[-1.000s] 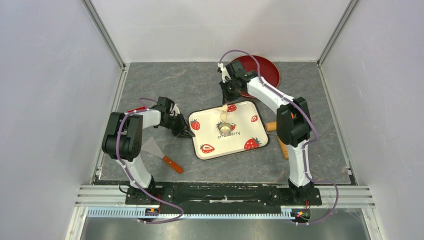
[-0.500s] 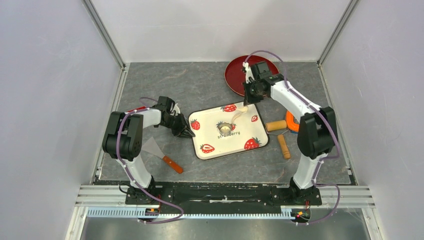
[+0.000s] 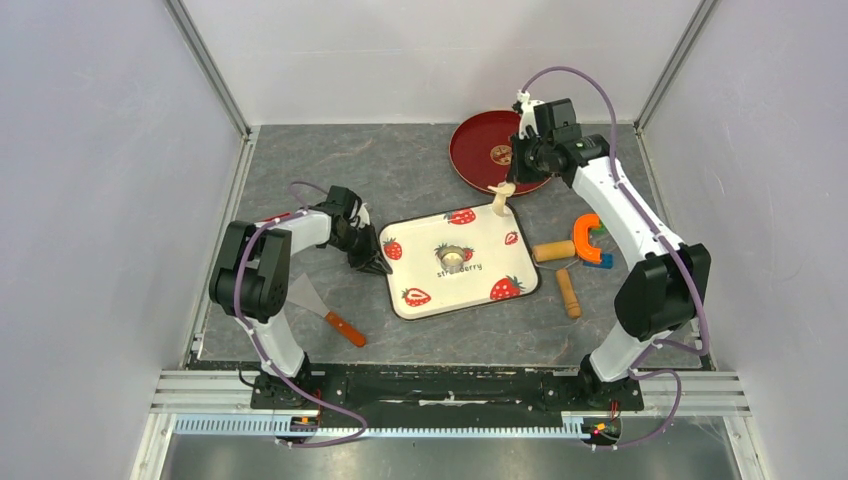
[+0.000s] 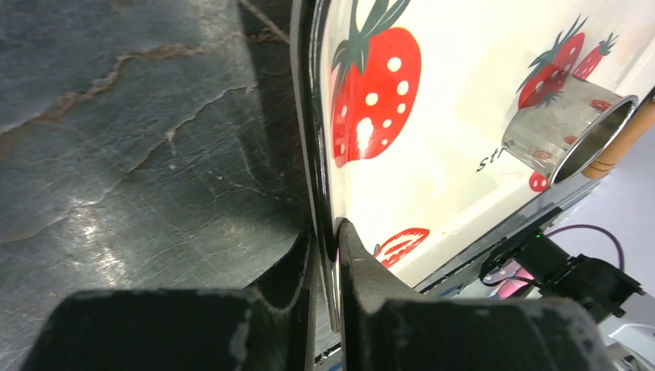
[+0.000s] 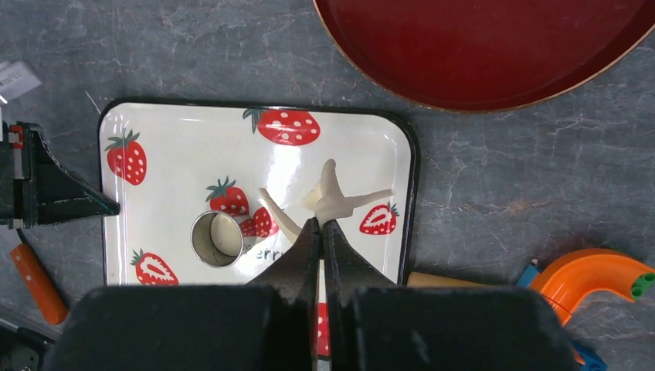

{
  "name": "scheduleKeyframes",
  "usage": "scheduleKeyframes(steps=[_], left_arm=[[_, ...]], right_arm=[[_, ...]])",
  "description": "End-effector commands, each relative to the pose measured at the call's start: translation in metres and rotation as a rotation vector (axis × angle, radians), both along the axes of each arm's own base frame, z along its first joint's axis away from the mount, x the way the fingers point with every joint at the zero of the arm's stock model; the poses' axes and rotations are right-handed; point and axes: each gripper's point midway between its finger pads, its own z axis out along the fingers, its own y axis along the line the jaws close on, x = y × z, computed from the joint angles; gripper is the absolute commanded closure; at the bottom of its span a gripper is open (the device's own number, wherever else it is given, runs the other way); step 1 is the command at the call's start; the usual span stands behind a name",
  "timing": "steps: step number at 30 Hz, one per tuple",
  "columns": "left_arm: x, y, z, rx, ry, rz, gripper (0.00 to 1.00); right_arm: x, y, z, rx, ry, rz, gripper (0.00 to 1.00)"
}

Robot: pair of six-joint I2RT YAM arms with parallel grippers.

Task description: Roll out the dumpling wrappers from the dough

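My right gripper (image 5: 320, 224) is pinched tight on a ragged dough scrap (image 5: 332, 199). The scrap dangles over the 1 o'clock corner of the tray (image 3: 418, 268), short of the red plate (image 3: 478, 150), which lies farther toward 1 o'clock. My left gripper (image 4: 328, 232) is narrowed onto the tray's rim at 9 o'clock, one finger on either side of it. One dumpling wrapper (image 5: 224, 233) lies inside the ring cutter (image 5: 198, 241) near the tray's middle.

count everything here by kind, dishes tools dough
dishes: 2 (tray, red plate)
tools: 3 (ring cutter, wooden roller, scraper)
dough: 2 (scrap, round in cutter)
other: 2 (orange curved piece, red thing by the left arm)
total: 9
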Motion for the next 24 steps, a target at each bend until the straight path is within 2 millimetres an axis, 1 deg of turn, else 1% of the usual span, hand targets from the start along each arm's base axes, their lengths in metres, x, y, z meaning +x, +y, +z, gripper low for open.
scheduleKeyframes(steps=[1,5,9,12,16,20,24], left_arm=[[-0.010,0.019,-0.024,0.172,-0.013,-0.114,0.98],[-0.011,0.019,-0.022,0.177,-0.024,-0.122,0.98],[-0.002,0.026,-0.019,0.225,-0.049,-0.087,0.98],[0.004,0.028,-0.017,0.244,-0.056,-0.084,0.98],[0.008,0.029,-0.018,0.266,-0.048,-0.101,0.98],[0.011,0.030,-0.018,0.280,-0.052,-0.110,0.98],[0.011,0.029,-0.018,0.284,-0.050,-0.120,0.98]], right_arm=[[0.012,-0.011,0.034,0.007,-0.088,-0.037,1.00],[0.017,-0.017,0.034,0.013,-0.089,-0.052,1.00],[0.014,-0.011,0.025,0.038,-0.061,-0.029,1.00],[0.008,-0.003,0.007,0.070,-0.016,-0.001,1.00],[-0.001,0.008,-0.023,0.110,0.073,0.043,1.00],[-0.007,0.006,-0.056,0.087,0.139,0.042,1.00],[-0.011,-0.002,-0.088,0.044,0.181,0.025,1.00]])
